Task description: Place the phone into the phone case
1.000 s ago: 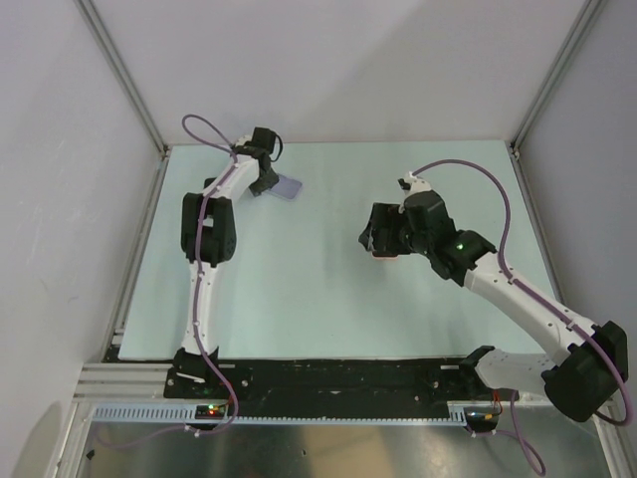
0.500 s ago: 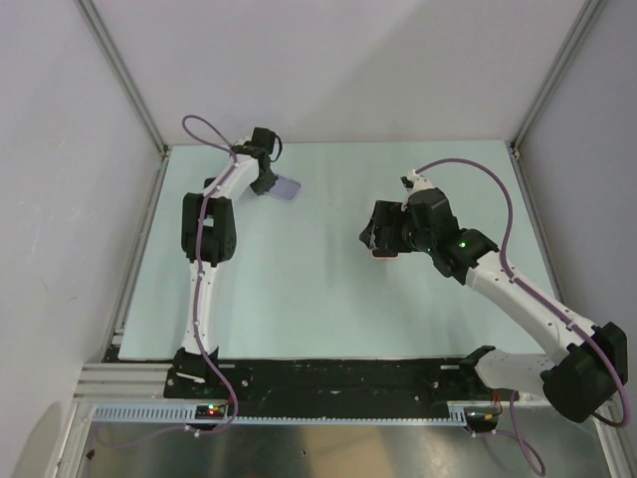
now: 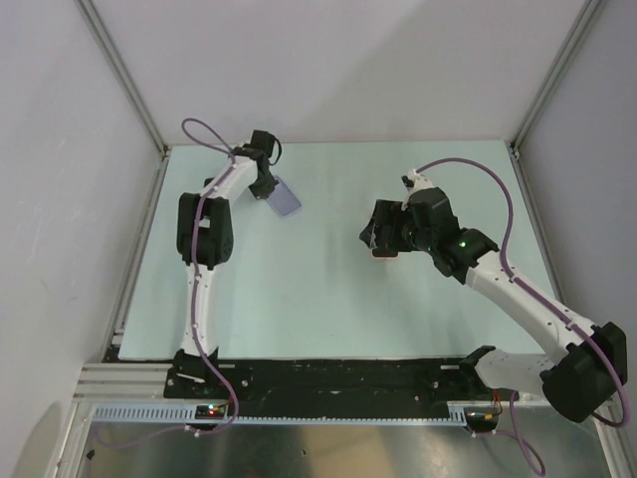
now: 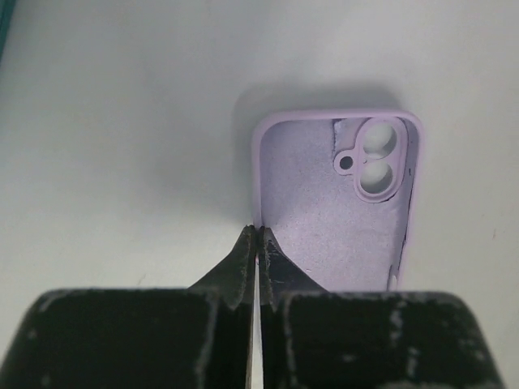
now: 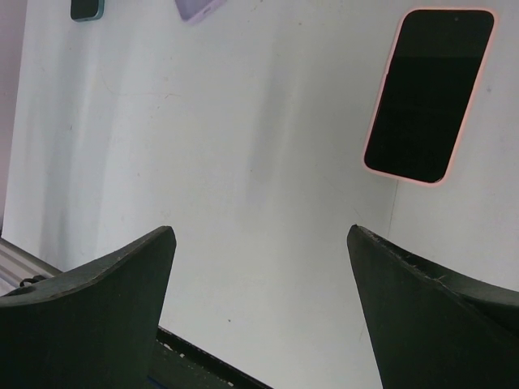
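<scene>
A lilac phone case [image 4: 336, 203] lies open side up, its camera cutout at the far right corner. My left gripper [image 4: 259, 239] is shut on the case's left wall. In the top view the left gripper [image 3: 270, 186] holds the case [image 3: 287, 198] at the far left of the table. A phone [image 5: 428, 96] with a pink rim and a black screen lies face up on the table. My right gripper [image 5: 261, 243] is open and empty, with the phone ahead and to the right of its fingers. In the top view the right gripper [image 3: 379, 237] hovers over the phone [image 3: 386, 255].
The pale green table [image 3: 318, 299] has a black rail along its near edge and grey walls on three sides. In the right wrist view the case [image 5: 199, 8] and a small dark teal object [image 5: 87, 8] show at the top edge.
The left gripper has swung the case a little nearer, so it shows larger and more tilted. The right arm has barely moved.
</scene>
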{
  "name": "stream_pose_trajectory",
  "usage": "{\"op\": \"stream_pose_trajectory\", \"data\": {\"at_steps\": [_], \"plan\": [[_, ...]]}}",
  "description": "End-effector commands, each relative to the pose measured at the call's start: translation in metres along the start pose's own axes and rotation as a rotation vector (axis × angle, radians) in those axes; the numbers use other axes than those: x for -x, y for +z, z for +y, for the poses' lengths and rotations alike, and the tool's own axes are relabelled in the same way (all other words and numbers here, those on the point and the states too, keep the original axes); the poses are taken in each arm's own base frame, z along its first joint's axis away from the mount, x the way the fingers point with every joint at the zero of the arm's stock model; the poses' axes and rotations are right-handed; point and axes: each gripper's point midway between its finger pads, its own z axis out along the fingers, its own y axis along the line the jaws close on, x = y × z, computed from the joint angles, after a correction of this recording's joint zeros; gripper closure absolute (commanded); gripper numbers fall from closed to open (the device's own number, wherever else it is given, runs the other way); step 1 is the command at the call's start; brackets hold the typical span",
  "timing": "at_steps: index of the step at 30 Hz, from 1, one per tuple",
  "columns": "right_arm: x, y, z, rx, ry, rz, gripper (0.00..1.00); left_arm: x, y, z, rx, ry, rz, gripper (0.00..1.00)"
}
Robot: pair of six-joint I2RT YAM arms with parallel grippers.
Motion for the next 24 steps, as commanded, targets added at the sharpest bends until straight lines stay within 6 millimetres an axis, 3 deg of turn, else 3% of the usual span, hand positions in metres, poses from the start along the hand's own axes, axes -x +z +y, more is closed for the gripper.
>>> {"op": "stream_pose_trajectory", "data": {"at_steps": [1,7,17,24], "plan": [[0.008,0.003,0.002,0.014,0.010,-0.028,0.07,-0.004,-0.059,-0.012,-0.070,0.024,-0.008,1.00],[0.011,0.002,-0.006,-0.010,0.011,-0.047,0.07,-0.043,-0.078,0.010,-0.053,0.014,0.023,1.00],[0.008,0.003,-0.012,-0.022,0.018,-0.044,0.08,-0.108,-0.127,0.021,-0.127,-0.036,0.043,1.00],[0.008,0.001,-0.012,-0.016,0.021,-0.049,0.08,-0.158,-0.145,0.035,-0.164,-0.105,0.061,1.00]]}}
